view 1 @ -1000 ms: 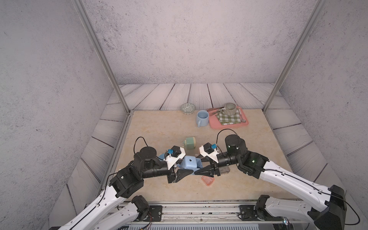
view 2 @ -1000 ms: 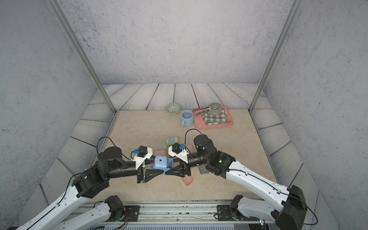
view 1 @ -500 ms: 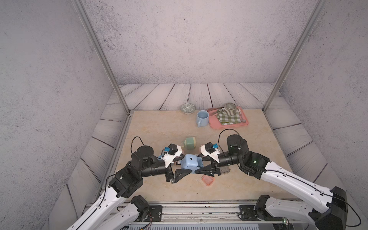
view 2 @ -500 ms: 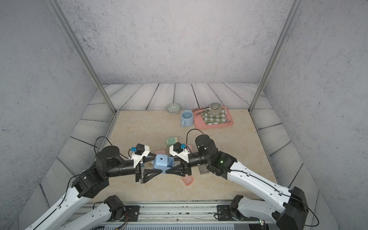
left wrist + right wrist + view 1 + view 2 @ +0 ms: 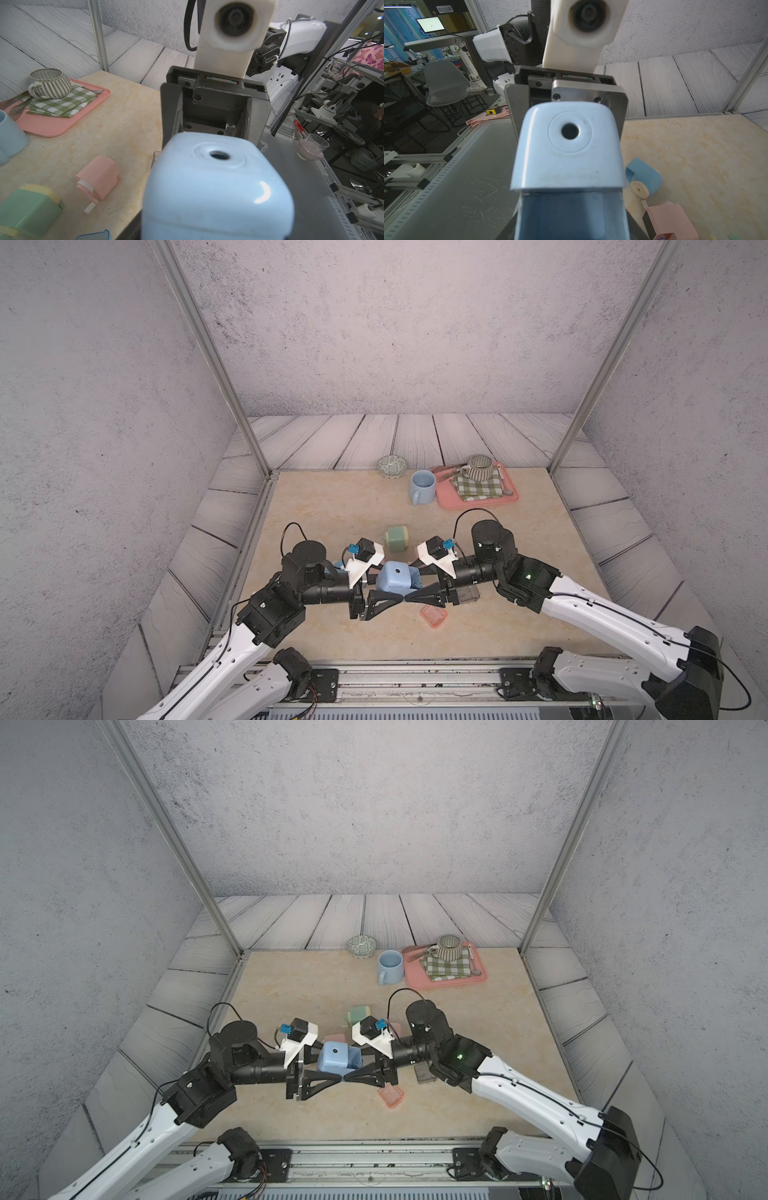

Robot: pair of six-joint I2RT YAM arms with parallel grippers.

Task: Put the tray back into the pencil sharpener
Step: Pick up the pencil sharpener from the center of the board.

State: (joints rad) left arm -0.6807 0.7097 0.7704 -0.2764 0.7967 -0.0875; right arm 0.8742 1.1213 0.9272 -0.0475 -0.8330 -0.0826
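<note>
Around the blue pencil sharpener (image 5: 395, 578) both arms are engaged; I take every position below from that body. The left gripper (image 5: 390, 585) straddles the end nearer the pencil hole (image 5: 570, 131), and the right gripper (image 5: 410, 584) straddles the opposite end. In both top views the near fingers of the two grippers run along the sharpener's near side and meet tip to tip. Each wrist view shows the body in the gap between that gripper's fingers, but I read only the right pair as pressed against its sides. The hole face points upward. Past the hole, at the right-gripper end, I see a hollow blue bay (image 5: 571, 216). I cannot tell whether a tray is seated in it.

Loose parts:
- A clear piece with a blue rim (image 5: 93, 234), apparently a tray corner, is cut off by the picture edge in the left wrist view. It lies just beside the sharpener on its far side.
- A small pink tray (image 5: 433, 616) lies near its near side, toward the right arm.
- A clear grey tray (image 5: 467, 594) lies under the right gripper's body.
- A green sharpener (image 5: 395, 538) and a pink sharpener (image 5: 99, 178) sit just beyond it.
- A blue crank housing (image 5: 643, 180) lies on the left-arm side.
- Well beyond it stand a blue mug (image 5: 422, 485), a patterned bowl (image 5: 391, 466) and a pink serving tray (image 5: 478, 501). The serving tray carries a checked cloth (image 5: 476, 487) and a striped cup (image 5: 480, 466).
</note>
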